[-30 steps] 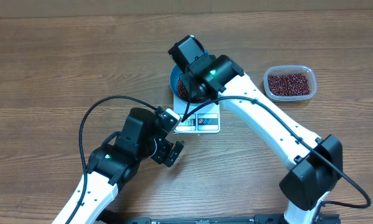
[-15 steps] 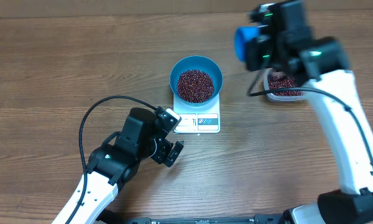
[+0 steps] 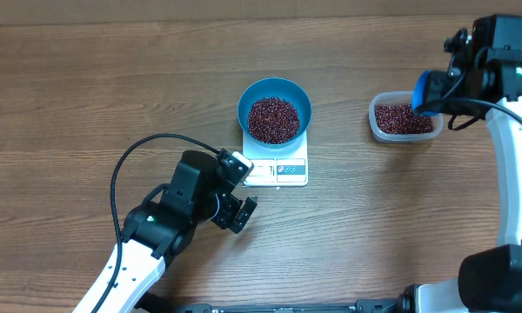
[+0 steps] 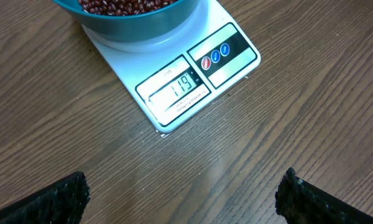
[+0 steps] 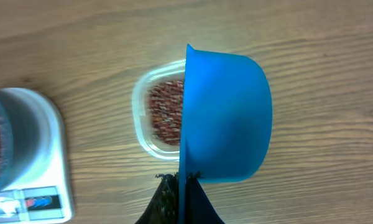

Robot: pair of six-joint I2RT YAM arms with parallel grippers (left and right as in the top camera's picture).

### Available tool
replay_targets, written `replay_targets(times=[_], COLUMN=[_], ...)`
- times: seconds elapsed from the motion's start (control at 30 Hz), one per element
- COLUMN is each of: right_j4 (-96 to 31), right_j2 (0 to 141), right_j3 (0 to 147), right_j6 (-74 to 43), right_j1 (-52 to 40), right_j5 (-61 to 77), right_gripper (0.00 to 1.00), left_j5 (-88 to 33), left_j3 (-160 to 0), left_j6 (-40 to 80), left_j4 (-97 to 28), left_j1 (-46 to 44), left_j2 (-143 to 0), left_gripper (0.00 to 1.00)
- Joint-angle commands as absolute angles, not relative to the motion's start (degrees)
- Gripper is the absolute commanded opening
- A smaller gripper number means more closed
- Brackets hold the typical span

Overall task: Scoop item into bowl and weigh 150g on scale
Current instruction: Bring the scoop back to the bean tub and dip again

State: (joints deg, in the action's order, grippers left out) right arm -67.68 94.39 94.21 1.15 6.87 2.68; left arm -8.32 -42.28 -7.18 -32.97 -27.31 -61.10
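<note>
**Operator:** Where do the beans stand?

**Spotter:** Most of your beans (image 3: 273,119) are heaped in the bowl (image 3: 304,103). The bowl rests on the scale (image 3: 287,171), around the middle of the tabletop (image 3: 87,78). The rest lie in the tub (image 3: 376,126) near the right edge.

**Operator:** Why is the right arm out there?

**Spotter:** Your right gripper (image 5: 179,196) is clamped tight on the handle of the scoop (image 5: 227,115). It holds the scoop on its side just above the tub, open mouth toward the beans. I judge that's the posture for dipping in for another load. I can't see whether anything lies inside it.

**Operator:** And the left?

**Spotter:** Your left gripper (image 4: 183,180) hangs with its jaws wide apart and nothing between them, near the scale's front left corner. From there its camera sees the display (image 4: 177,87) at a slant. That is likely why you park it there: you can read the weight without crowding the bowl or touching the scale.

**Operator:** What does it read?

**Spotter:** It looks like 119, so you're short of the target. I'd say you need only a partial scoop, since a full one could overshoot.
</note>
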Motion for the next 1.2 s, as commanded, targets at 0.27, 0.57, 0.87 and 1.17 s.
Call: replay_targets(times=[0.27, 0.57, 0.87, 1.17], right_j4=[-61.28, -61.04, -60.10, -62.06], right_j2=[97.97, 104.31, 106.13, 106.17], right_j3=[87.26, 87.15, 85.56, 85.56], right_j6=[1.61, 1.96, 1.98, 3.53], right_j1=[6.83, 6.81, 6.72, 5.96], right_j5=[-5.23, -5.98, -3.60, 1.04], right_gripper=[0.04, 0.04, 0.04, 0.04], left_j5=[-7.92, -7.90, -7.90, -7.90], left_j3=[-42.09, -42.09, -42.09, -42.09], left_j6=[-6.20, -6.20, -6.20, -6.20], left_j4=[-32.80, -32.80, -32.80, -32.80], left_j1=[-27.40, -27.40, -27.40, -27.40], left_j2=[-61.43, -61.43, -61.43, -61.43], left_gripper=[0.99, 0.99, 1.00, 1.00])
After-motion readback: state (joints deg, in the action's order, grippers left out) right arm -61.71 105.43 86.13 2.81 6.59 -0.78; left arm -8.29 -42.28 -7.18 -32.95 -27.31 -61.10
